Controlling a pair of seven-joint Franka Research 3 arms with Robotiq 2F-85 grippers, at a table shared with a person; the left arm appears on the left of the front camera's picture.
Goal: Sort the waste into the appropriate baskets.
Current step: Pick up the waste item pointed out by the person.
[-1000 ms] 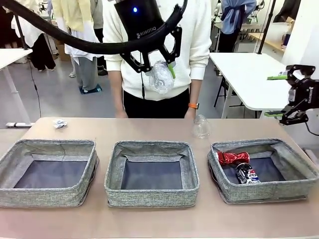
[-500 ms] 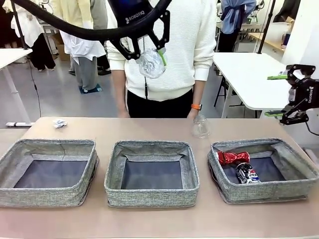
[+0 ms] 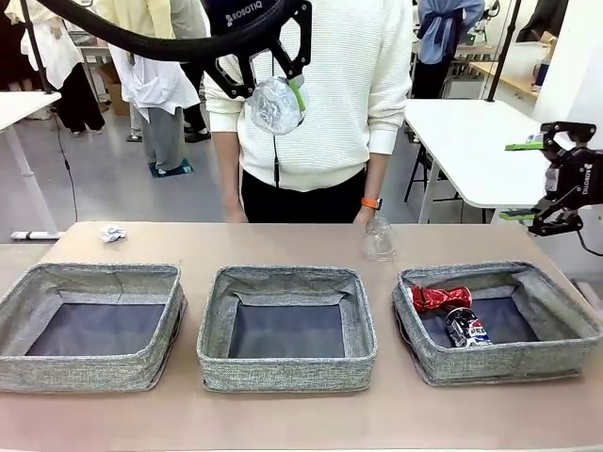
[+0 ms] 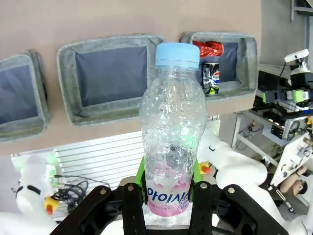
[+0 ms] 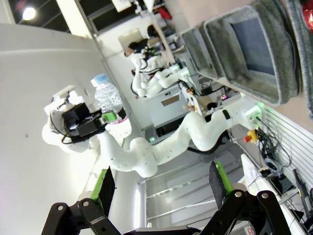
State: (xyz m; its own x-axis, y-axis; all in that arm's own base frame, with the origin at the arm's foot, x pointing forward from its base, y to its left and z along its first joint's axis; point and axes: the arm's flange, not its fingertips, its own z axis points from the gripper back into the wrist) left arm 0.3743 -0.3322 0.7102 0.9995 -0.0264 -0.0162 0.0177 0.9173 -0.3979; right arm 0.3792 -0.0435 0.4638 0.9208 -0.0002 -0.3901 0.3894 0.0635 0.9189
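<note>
My left gripper (image 3: pixel 274 94) hangs high above the middle basket (image 3: pixel 283 372), shut on a clear bottle (image 3: pixel 276 105). The left wrist view shows that bottle (image 4: pixel 172 122) upright between the green pads, with its pink label low and blue cap on top. A red can (image 3: pixel 440 298) and a Pepsi can (image 3: pixel 466 328) lie in the right basket (image 3: pixel 509 363). The left basket (image 3: pixel 85 372) holds nothing. A clear plastic container (image 3: pixel 381 239) stands on the table behind the right basket. A paper wad (image 3: pixel 114 233) lies at the far left. My right gripper (image 3: pixel 518 181) hovers open at the right edge.
A person in a white sweater stands at the far side, one hand (image 3: pixel 361 214) hanging close to the clear container. A white table (image 3: pixel 471 141) stands behind on the right. The right wrist view shows my left arm's bottle (image 5: pixel 107 95) farther off.
My left gripper has risen and drifted a little to the left with the bottle in it. The right gripper has not moved.
</note>
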